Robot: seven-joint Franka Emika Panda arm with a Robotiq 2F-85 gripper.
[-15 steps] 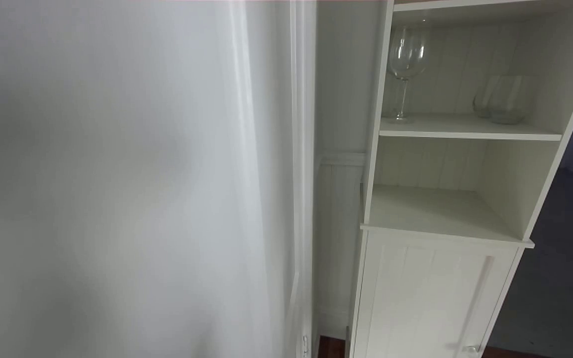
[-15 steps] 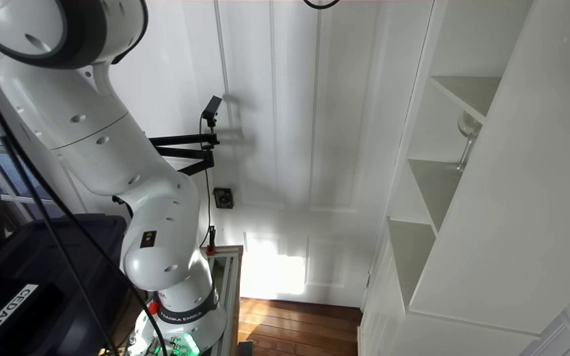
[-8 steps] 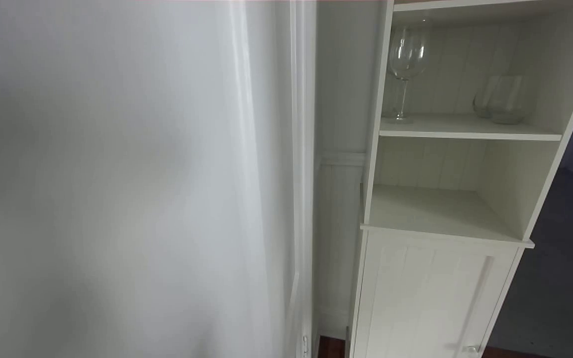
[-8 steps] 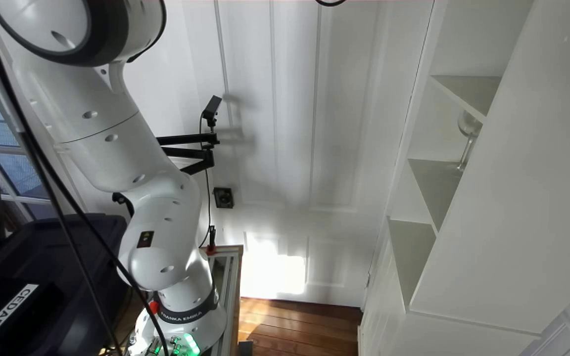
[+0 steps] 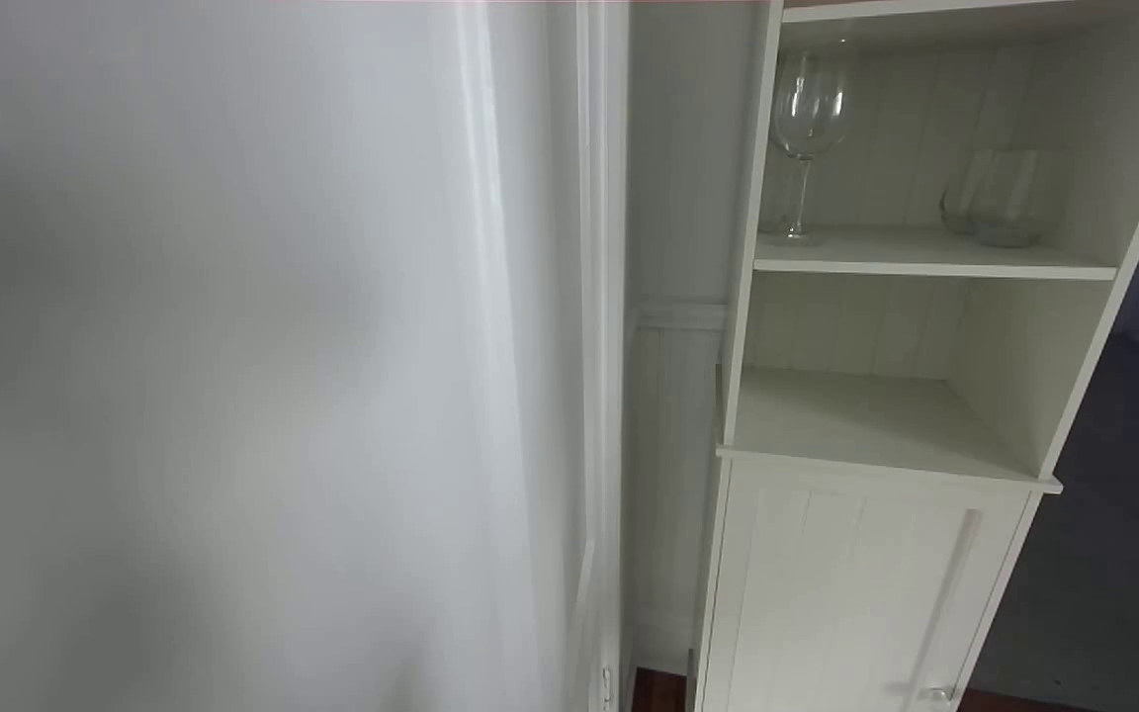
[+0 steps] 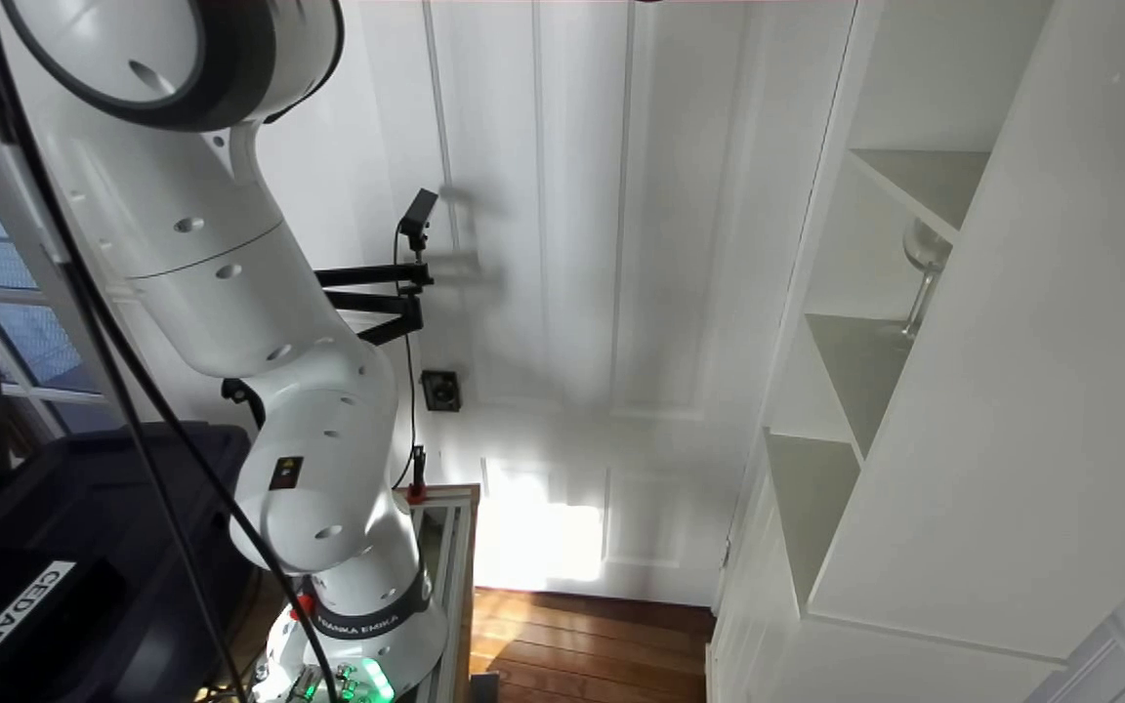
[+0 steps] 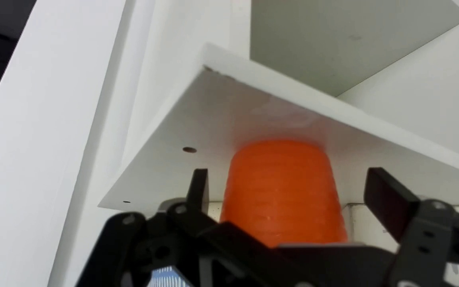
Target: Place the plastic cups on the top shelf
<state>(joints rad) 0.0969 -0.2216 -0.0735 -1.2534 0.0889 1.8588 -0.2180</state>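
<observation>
Releasing the orange plastic cup [image 7: 281,191] seems the step in hand, though a grasp about to be made would look much alike: in the wrist view the jaws stand wide apart around it, a gap showing on either side, and grip nothing. The cup's narrow end lies at the white counter [image 7: 213,123] — probably the top shelf itself — in from the long edge and apart from the corner with the dark mark; whether it touches there I cannot tell. If placed, it calls next for a straight retreat, jaws held wide, so that nothing drags it toward that edge. No second orange cup shows, so what remains is uncertain. As for writing, an exterior view gives FRANKA EMIKA on the dark collar [image 6: 372,622] of the white Panda arm [image 6: 260,312] and CEDAR on the white label [image 6: 18,610] of a black box [image 6: 84,591]; a sticker [image 6: 286,473] with a yellow mark is too small to read.
</observation>
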